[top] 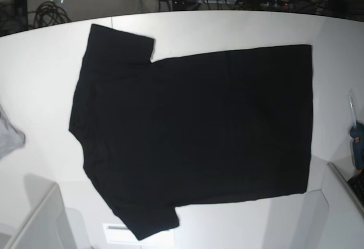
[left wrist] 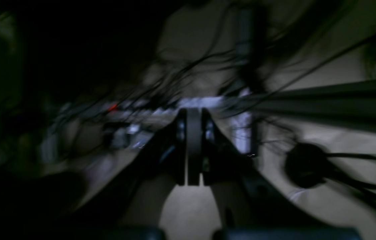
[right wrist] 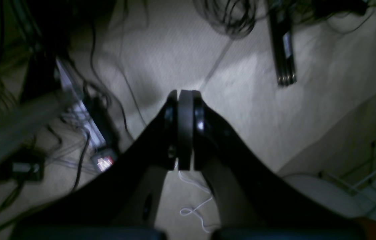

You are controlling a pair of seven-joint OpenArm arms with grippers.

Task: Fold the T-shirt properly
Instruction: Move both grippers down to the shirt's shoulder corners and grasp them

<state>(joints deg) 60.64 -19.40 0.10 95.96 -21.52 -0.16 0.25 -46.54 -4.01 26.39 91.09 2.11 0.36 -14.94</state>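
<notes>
The black T-shirt (top: 193, 135) lies spread flat on the white table (top: 227, 27), plain side up. Its collar and sleeves point left and its hem right. Neither arm shows in the base view. My left gripper (left wrist: 193, 111) is shut with nothing between its fingers and hangs over a dim floor strewn with cables. Above pale carpet, my right gripper (right wrist: 185, 93) is likewise shut and empty. The T-shirt appears in neither wrist view.
A small grey cloth (top: 8, 138) lies at the table's left edge. A blue object (top: 357, 141) sits at the right edge. Pale grey panels (top: 34, 220) fill the lower corners. Cables and a power strip (right wrist: 84, 116) lie on the floor.
</notes>
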